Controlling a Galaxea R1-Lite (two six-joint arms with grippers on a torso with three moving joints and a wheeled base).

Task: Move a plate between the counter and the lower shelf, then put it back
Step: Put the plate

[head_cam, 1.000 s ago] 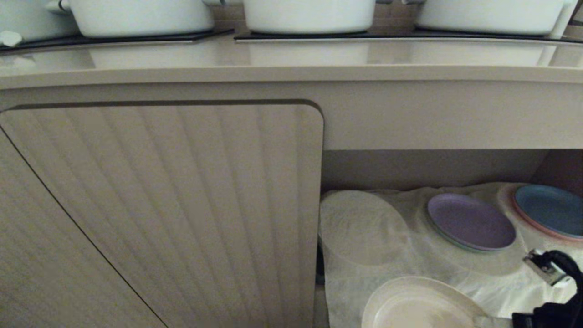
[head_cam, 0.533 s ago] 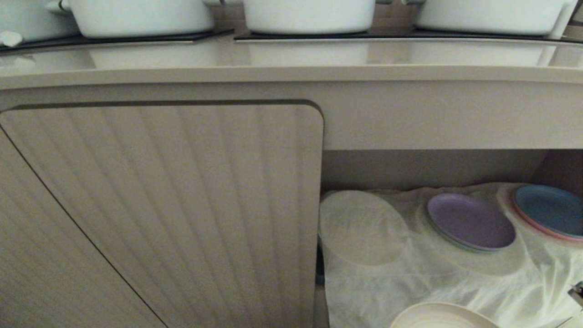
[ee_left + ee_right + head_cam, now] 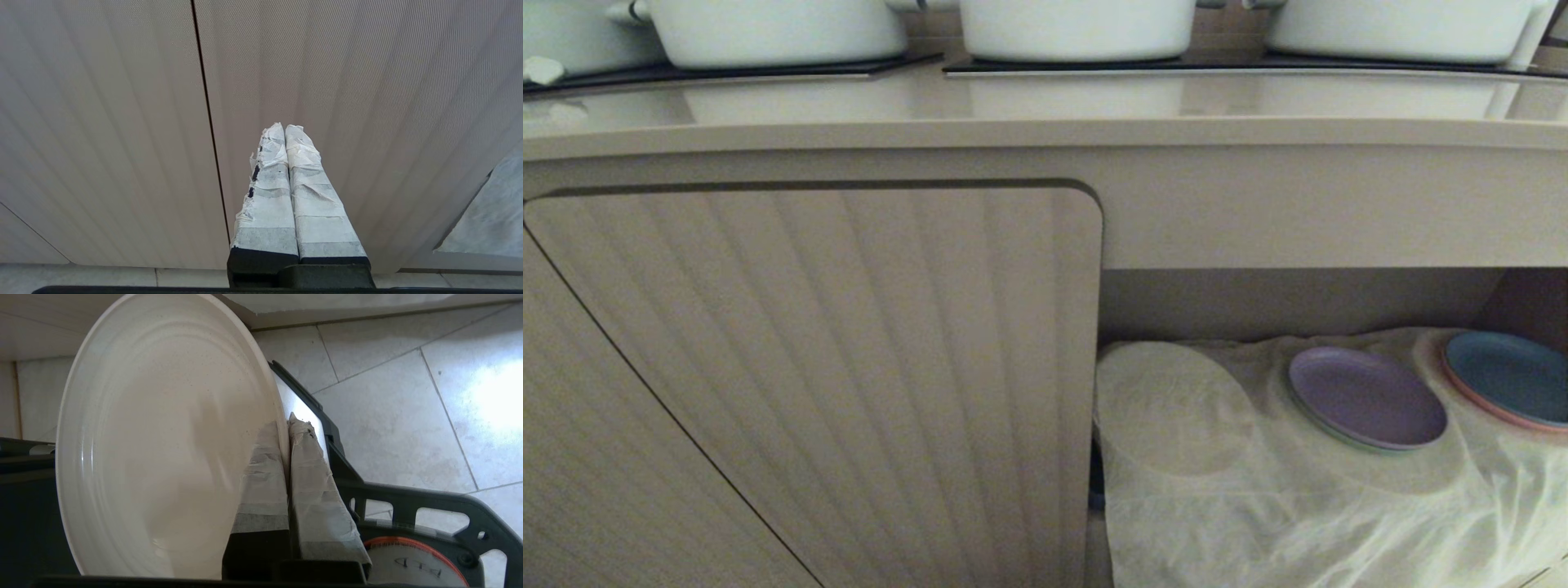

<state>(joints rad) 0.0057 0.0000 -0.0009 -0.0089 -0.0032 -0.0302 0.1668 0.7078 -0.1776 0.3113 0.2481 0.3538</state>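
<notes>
The cream-beige plate shows only in the right wrist view, held on edge above the tiled floor. My right gripper is shut on its rim, one taped finger on each face. Neither the plate nor either gripper appears in the head view. That view shows the pale counter across the top and the lower shelf, draped in white cloth, at the lower right. My left gripper is shut on nothing and points at the ribbed cabinet door.
A purple plate and a blue plate lie on the shelf cloth, with a round shape under the cloth beside them. White pots stand on the counter's hob panels. The robot's black base sits under the held plate.
The plate and my right gripper have dropped out of the bottom of the head view, coming away from the front of the shelf. The left arm has stayed still.
</notes>
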